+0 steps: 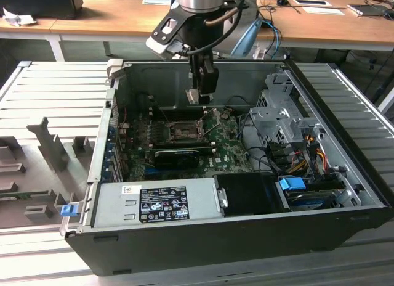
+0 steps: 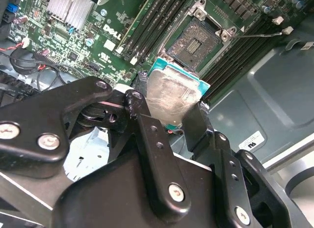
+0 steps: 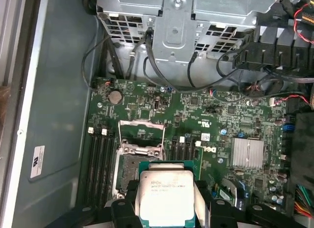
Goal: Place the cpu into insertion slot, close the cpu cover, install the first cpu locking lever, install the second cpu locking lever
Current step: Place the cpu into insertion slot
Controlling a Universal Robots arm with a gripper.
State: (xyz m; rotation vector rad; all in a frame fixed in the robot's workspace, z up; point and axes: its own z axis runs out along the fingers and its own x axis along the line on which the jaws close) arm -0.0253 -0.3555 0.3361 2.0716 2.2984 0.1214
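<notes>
The gripper (image 1: 201, 89) has its 2 black fingers (image 2: 194, 125) closed on the chip (image 3: 167, 198), one finger on each of 2 opposite edges. The jaws stand only as wide as the chip. The chip's silver top faces the first wrist view, and in the second wrist view its pale face (image 2: 174, 98) looks smeared and has a green rim.

The chip hangs in the air above the socket (image 2: 196, 41), not touching it. In the exterior view the gripper is over the far edge of the socket (image 1: 184, 130), inside the open computer case (image 1: 215, 243). The dark contact field of the socket lies bare. The cover (image 3: 142, 148) stands lifted at the far edge of the socket, and its square window is open to the first wrist view. A thin metal lever (image 2: 260, 35) sticks out just beside the socket.

Around the socket lies the green board (image 3: 216, 115). Long black memory slots (image 2: 152, 26) run on both sides of the socket. A silver ribbed heat sink (image 3: 248, 153) sits on the board, well apart from the socket. A black card (image 1: 175, 155) stands near the socket, on the side toward the grey power box (image 1: 154, 203). A grey metal drive cage (image 3: 186, 16) with loose black cables is farther from the socket, past the board's edge.
</notes>
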